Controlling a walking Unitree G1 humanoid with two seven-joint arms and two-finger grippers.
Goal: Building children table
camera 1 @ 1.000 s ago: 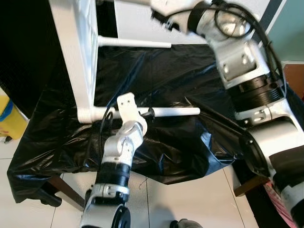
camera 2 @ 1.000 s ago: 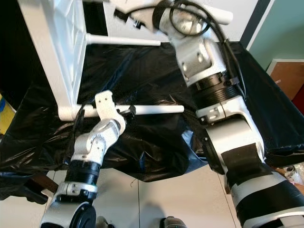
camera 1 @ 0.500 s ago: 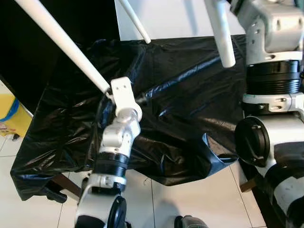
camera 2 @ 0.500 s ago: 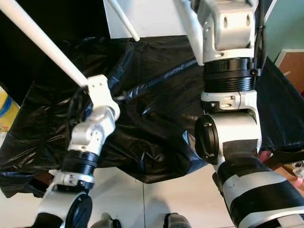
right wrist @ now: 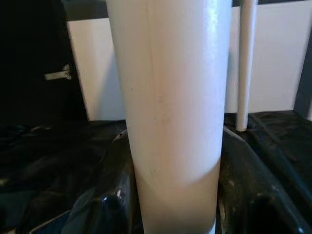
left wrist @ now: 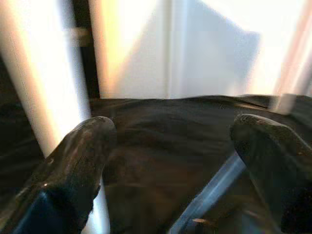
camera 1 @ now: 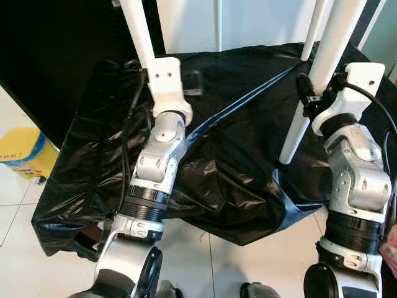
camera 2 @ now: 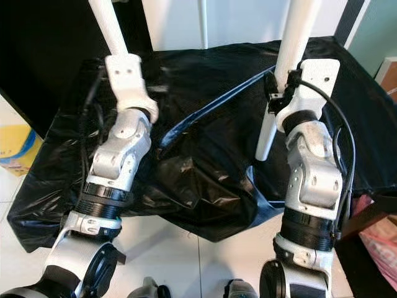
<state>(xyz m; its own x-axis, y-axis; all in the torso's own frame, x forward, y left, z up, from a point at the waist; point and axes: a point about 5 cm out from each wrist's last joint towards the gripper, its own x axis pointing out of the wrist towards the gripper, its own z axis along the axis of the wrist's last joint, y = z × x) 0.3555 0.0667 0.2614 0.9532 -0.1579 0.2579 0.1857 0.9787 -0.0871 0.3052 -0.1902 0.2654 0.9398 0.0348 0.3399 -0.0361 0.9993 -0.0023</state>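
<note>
Cover: black plastic sheet (camera 1: 229, 155), crinkled and glossy, draped over the bench and hanging off its near edge, light glinting on the folds.
Table legs: four white legs stand upright over the sheet, the tabletop itself out of frame above.
Near right leg (camera 1: 310, 87): thick, white, its foot hanging just above the sheet toward the bench's right edge.
Near left leg (camera 1: 138, 31): thick as well, rising behind the left wrist near the bench's far left corner.
Far legs: a thin one (camera 1: 218, 25) at the far edge, middle, and another (camera 1: 312, 31) at the far right, both against a white panel (camera 1: 260, 22).
Right gripper (right wrist: 170, 195): clamped on the near right leg, and the wrist camera shows it plainly, a black finger (right wrist: 114, 190) pressed to each side of the white tube.
Left gripper (left wrist: 170, 141): fingers (left wrist: 83, 156) spread wide apart with nothing between them, and the near left leg (left wrist: 44, 87) passes just outside one finger.
Arms: both silver forearms reach up from the near edge, left (camera 1: 155, 167) and right (camera 1: 356, 180).
Floor: pale tiles, and a yellow box (camera 1: 28, 149) off the bench's left edge.
</note>
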